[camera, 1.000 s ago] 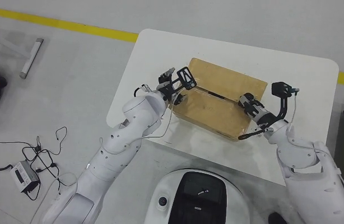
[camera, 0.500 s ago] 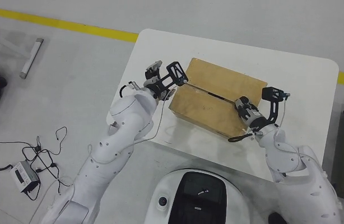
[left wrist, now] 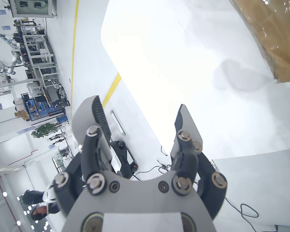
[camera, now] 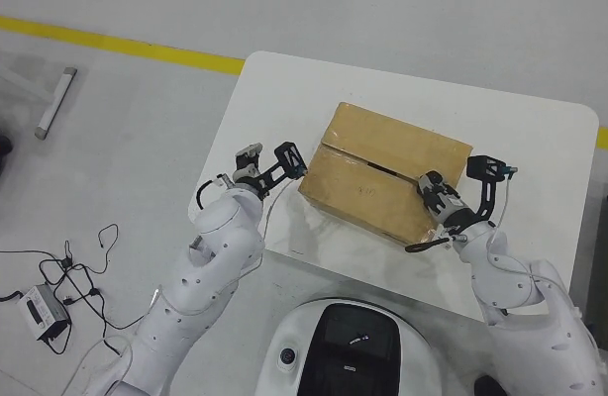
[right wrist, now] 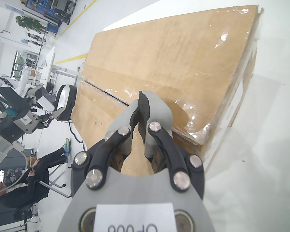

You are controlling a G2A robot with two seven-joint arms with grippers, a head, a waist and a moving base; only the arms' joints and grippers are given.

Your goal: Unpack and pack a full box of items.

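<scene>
Cardboard box (camera: 383, 176): flaps closed, taped, at centre of white table (camera: 274, 94). Left tool (left wrist: 137, 108): fingers spread, empty, just beside box's left end. Right tool (right wrist: 140, 103): fingers pressed together, over box's right end.

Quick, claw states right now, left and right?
Left claw: open, empty, beside the box.
Right claw: closed above the box, nothing visibly held.

I see a white table (camera: 284, 104) with rounded corners. One cardboard box (camera: 383, 173) lies flat on it, roughly mid-table, its flaps closed.
</scene>
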